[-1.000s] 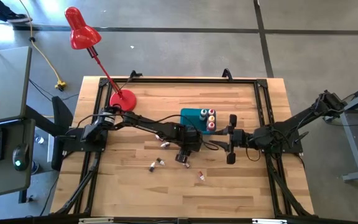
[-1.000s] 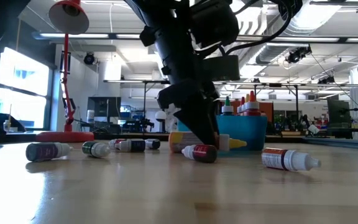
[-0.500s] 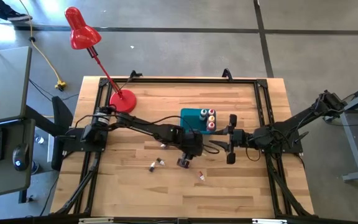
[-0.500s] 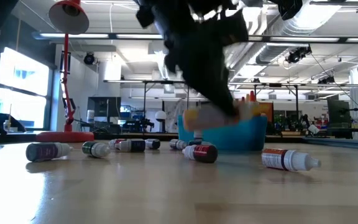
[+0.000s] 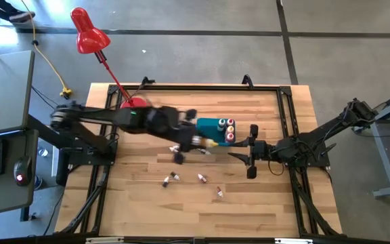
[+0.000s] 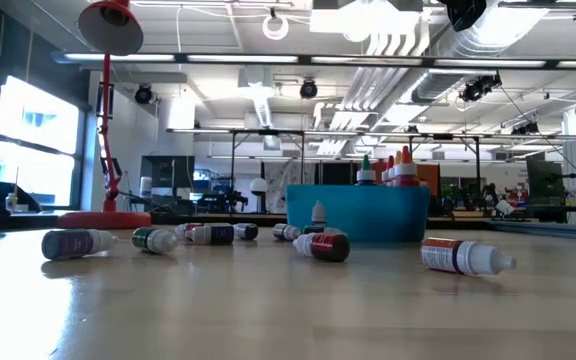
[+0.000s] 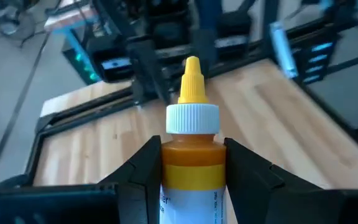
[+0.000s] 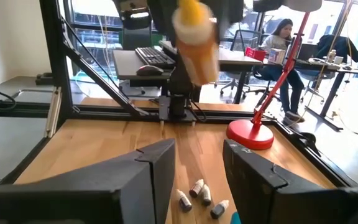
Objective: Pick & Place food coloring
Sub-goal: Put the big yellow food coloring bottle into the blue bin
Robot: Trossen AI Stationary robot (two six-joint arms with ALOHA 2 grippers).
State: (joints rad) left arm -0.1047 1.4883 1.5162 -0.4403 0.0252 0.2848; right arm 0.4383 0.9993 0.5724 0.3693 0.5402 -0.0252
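Now we see wood counter (image 5: 147,203), blue bin (image 5: 208,126) near middle with capped bottles upright inside. Left gripper (image 7: 191,180) raised just beside bin, jaws clamped on yellow-orange bottle (image 7: 191,137). Right gripper (image 8: 197,168) waits beside bin's other side, jaws parted, holding nothing. Small bottles (image 6: 320,245) lie scattered on counter

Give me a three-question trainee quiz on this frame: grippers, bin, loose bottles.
1. True or false: the left gripper is shut on an orange bottle.
2. Is the right gripper A) open and empty, or B) gripping a bottle?
3. Where do the capped bottles stand upright?

Key
1. True.
2. A.
3. In the blue bin; others lie loose on the table.
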